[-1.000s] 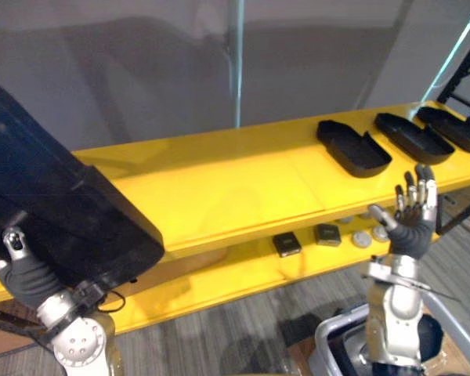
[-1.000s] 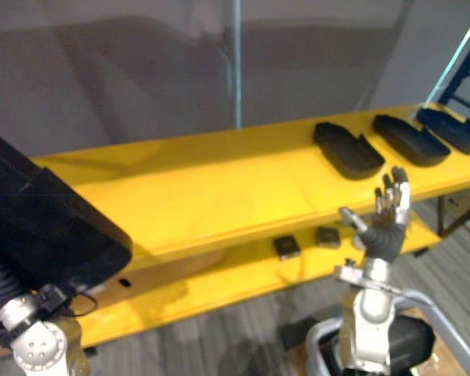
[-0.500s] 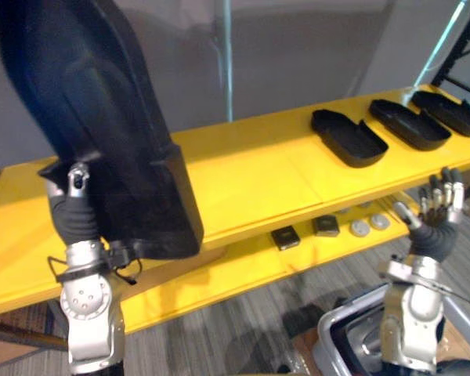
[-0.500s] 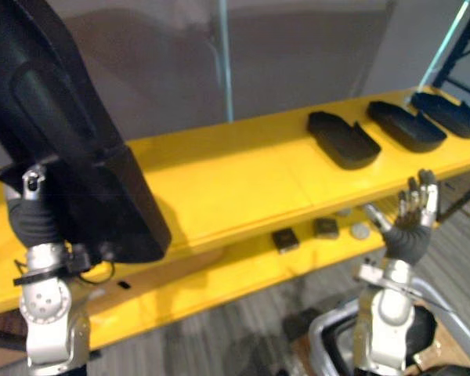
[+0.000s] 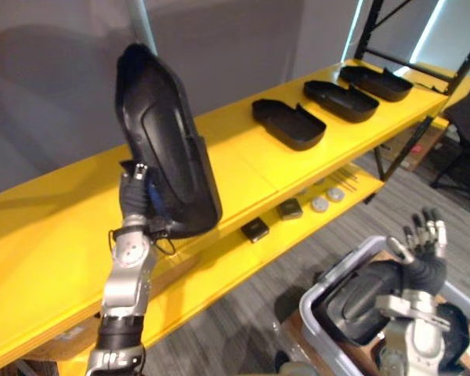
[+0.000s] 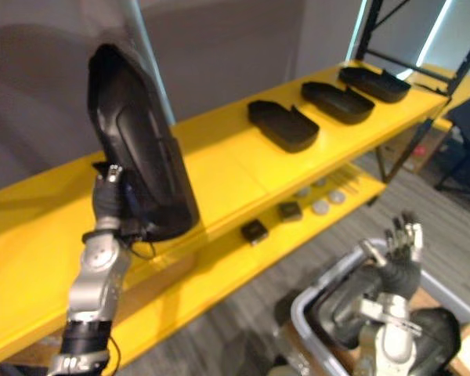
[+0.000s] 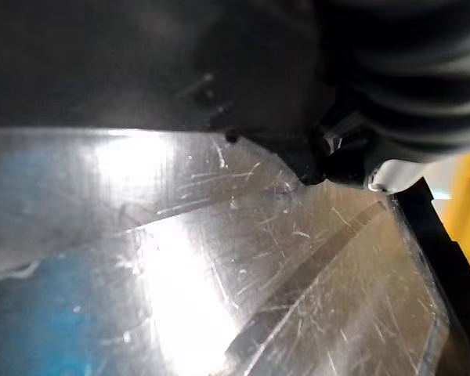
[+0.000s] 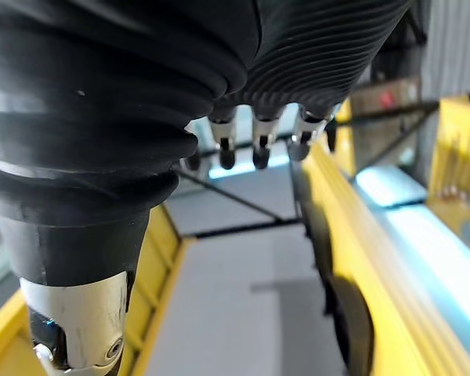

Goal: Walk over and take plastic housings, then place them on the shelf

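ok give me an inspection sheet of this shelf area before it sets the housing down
surface: yellow top shelf, bare in the middle
job's things: raised housing upright at the left hand over the shelf; housing row of three lying at the shelf's right end; another housing in the grey bin
clutter: small black boxes and round discs on the lower shelf
hands: left hand at the raised housing's base; right hand open above the bin
cables: thin black loop at the left wrist
surroundings: grey wall, grey carpet, black rack frame
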